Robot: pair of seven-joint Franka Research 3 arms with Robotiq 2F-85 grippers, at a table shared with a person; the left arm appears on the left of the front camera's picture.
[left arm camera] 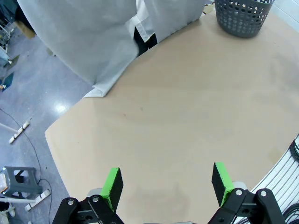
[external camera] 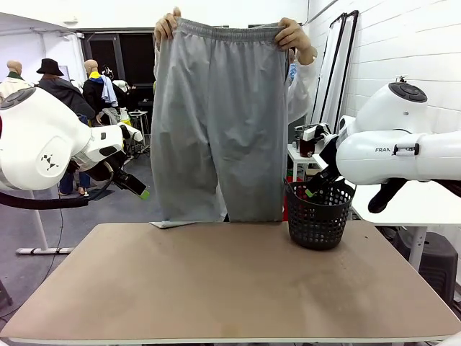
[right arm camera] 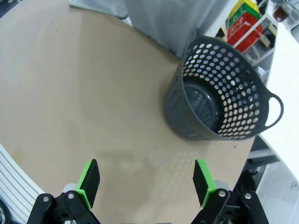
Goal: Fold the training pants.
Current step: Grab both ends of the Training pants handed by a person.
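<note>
A person at the far side holds the light grey training pants [external camera: 220, 119] up by the elastic waistband, one hand [external camera: 166, 27] at each corner. The legs hang straight down and the cuffs reach the far edge of the brown table [external camera: 223, 281]. In the left wrist view the pants [left arm camera: 88, 37] hang at the top left, one cuff resting on the table edge. My left gripper [left arm camera: 168, 182] is open above the table's left side, well short of the fabric. My right gripper [right arm camera: 145, 179] is open too, hovering near the black basket [right arm camera: 219, 100].
The empty black perforated basket [external camera: 318, 214] stands at the table's far right, just beside the hanging pants. My left arm [external camera: 50, 140] and right arm [external camera: 396, 151] are raised at either side. Bare tabletop spreads across the middle and front.
</note>
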